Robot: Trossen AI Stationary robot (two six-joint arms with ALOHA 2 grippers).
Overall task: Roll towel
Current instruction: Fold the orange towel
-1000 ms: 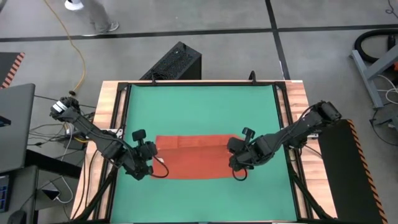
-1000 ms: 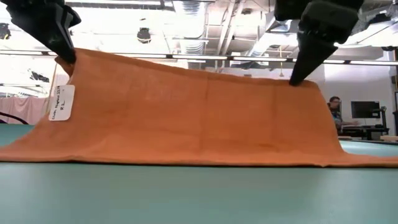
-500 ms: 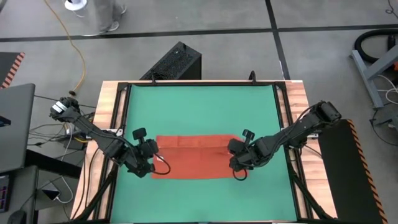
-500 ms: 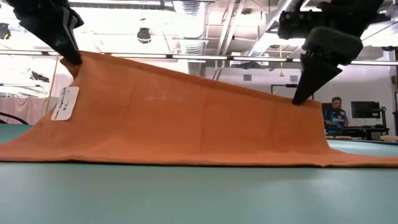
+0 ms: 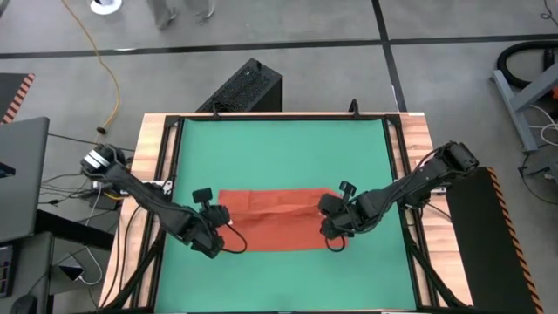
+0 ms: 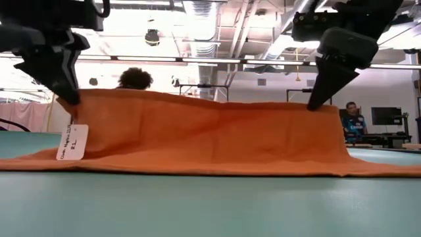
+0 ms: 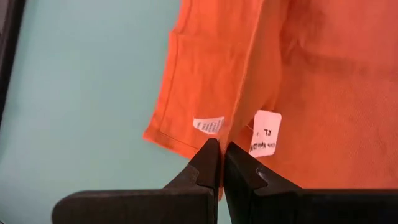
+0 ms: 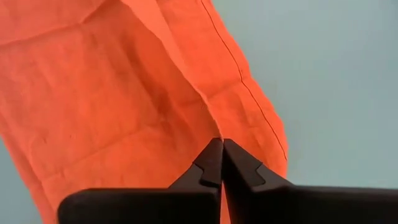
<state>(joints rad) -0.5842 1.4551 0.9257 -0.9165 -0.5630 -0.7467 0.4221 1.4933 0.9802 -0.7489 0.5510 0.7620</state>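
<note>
The orange-red towel lies on the green mat, its upper layer's far edge lifted and its near side resting on the mat. Two small white tags show near its left end; one hangs in the low view. My left gripper is shut on the upper layer's far left corner. My right gripper is shut on that layer's far right corner. Both also show in the low view, left and right. My left gripper pinches the upper layer's far edge at its left corner between its two fingers, coming from above and pointing down. That corner is lifted; the cloth slopes down to the mat. My right gripper pinches the upper layer's far edge at its right corner between its two fingers, from above, pointing down. The corner is held up off the mat. The cloth between the two grippers sags a little in the middle.
The mat sits in a wooden frame with dark rails. A black box stands beyond the table's far edge. People show in the room behind. Bare mat lies on the far and near sides of the towel.
My left gripper has gone down with its corner, which now hangs much lower. My right gripper dipped a little and has kept about where it was. The towel's raised edge now runs nearly level and slacker; the tag hangs lower.
</note>
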